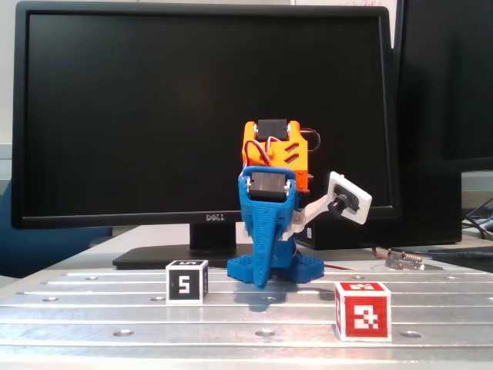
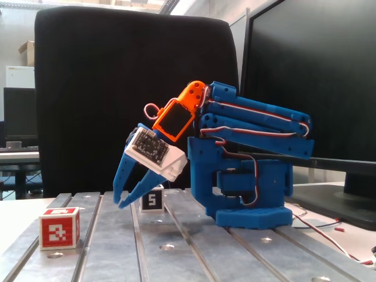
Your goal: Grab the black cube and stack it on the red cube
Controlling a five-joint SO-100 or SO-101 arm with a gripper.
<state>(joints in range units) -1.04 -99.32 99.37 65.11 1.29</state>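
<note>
The black cube (image 1: 187,281) with a white "5" stands on the metal table, left of the arm in a fixed view; it also shows in the other fixed view (image 2: 151,200), just behind the fingertips. The red cube (image 1: 362,310) stands nearer the front, to the right, and shows again from the side (image 2: 59,228). My blue gripper (image 1: 262,282) points down in front of the arm's base, between the two cubes. Seen from the side, the gripper (image 2: 121,203) has its tips together just above the table, holding nothing and touching neither cube.
The arm is folded over its blue base (image 2: 252,202). A large Dell monitor (image 1: 204,108) stands behind it. The table (image 1: 115,308) has slots and screw holes. Wires (image 2: 329,232) and a small metal part (image 1: 404,260) lie beside the base.
</note>
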